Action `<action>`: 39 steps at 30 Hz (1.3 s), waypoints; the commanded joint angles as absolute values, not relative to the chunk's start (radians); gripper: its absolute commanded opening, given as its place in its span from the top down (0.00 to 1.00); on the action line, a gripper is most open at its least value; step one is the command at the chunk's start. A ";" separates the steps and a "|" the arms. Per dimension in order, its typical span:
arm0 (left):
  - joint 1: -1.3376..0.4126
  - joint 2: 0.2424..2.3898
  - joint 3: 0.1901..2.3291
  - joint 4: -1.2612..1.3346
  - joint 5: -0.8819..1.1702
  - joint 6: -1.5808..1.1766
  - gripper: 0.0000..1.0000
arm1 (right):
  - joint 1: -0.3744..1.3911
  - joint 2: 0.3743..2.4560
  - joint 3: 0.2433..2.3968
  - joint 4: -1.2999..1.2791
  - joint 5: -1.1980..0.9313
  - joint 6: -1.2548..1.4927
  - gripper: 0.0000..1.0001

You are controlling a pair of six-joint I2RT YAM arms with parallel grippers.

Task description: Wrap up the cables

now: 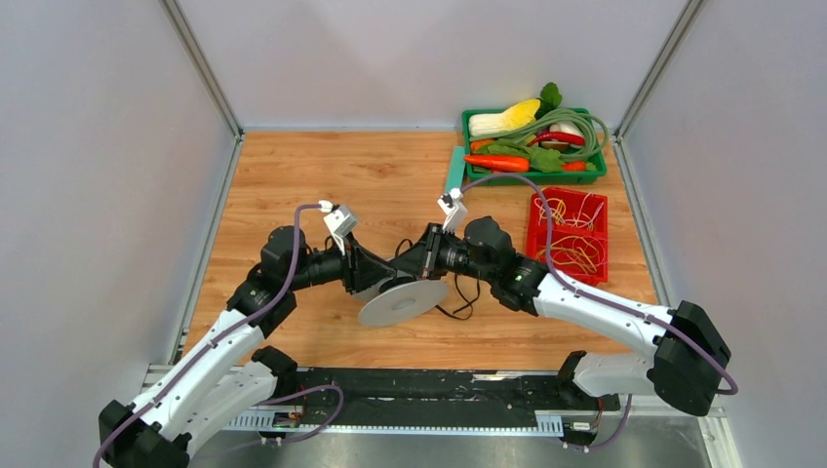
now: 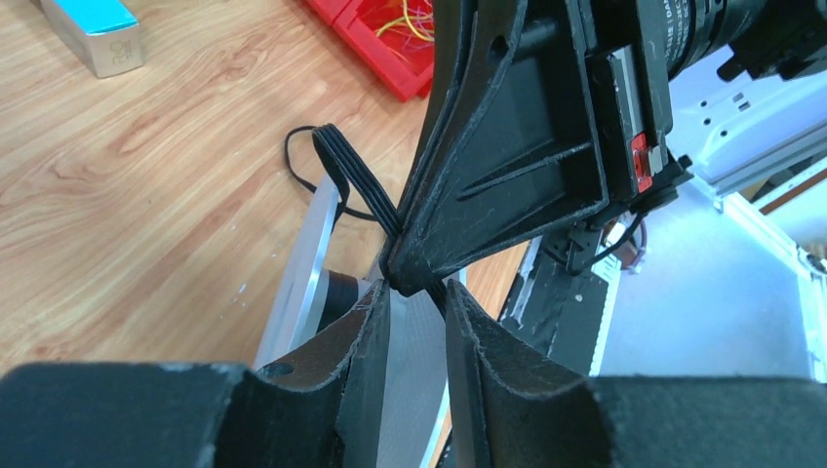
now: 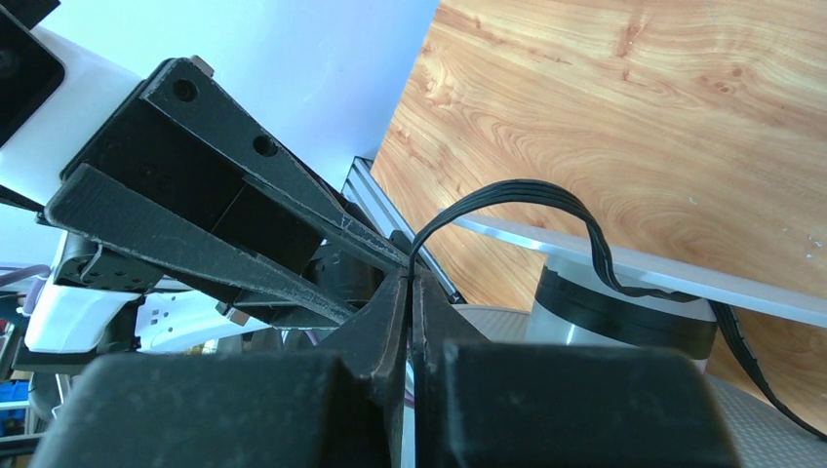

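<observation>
The thin black cable (image 1: pixel 458 304) lies in loops beside a grey disc spool (image 1: pixel 402 302) at mid table. Both grippers meet tip to tip above the spool. My right gripper (image 3: pixel 411 278) is shut on the cable, whose several side-by-side strands (image 3: pixel 527 190) arch from its tips down past the spool's black hub (image 3: pixel 624 302). My left gripper (image 2: pixel 417 292) has a clear gap between its jaws. The right gripper's tips (image 2: pixel 405 273) touch its fingertips, and the cable strands (image 2: pixel 353 175) run down into that gap.
A green tray (image 1: pixel 597 175) of toy vegetables and a green coiled hose stands at the back right. A red bin (image 1: pixel 533 229) of rubber bands sits in front of it. A teal box (image 1: pixel 454 168) lies left of the tray.
</observation>
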State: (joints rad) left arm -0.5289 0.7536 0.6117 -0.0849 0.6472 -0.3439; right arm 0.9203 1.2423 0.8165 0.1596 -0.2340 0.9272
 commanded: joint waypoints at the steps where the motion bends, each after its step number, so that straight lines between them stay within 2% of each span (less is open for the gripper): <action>1: -0.531 0.753 0.597 0.050 0.690 -0.431 0.66 | 0.927 1.247 0.816 0.227 -0.199 0.945 0.96; 9: -0.538 0.747 0.588 0.048 0.696 -0.452 0.71 | 0.927 1.249 0.815 0.238 -0.196 0.951 0.94; 19: -0.540 0.752 0.574 0.057 0.746 -0.494 0.63 | 0.927 1.246 0.819 0.247 -0.210 0.942 0.99; 25: -0.541 0.770 0.571 0.048 0.773 -0.520 0.62 | 0.928 1.243 0.816 0.255 -0.218 0.940 1.00; 30: -0.541 0.753 0.555 0.034 0.752 -0.531 0.57 | 0.928 1.238 0.822 0.268 -0.233 0.937 1.00; 39: -0.542 0.738 0.563 -0.023 0.712 -0.531 0.59 | 0.927 1.229 0.825 0.287 -0.235 0.931 1.00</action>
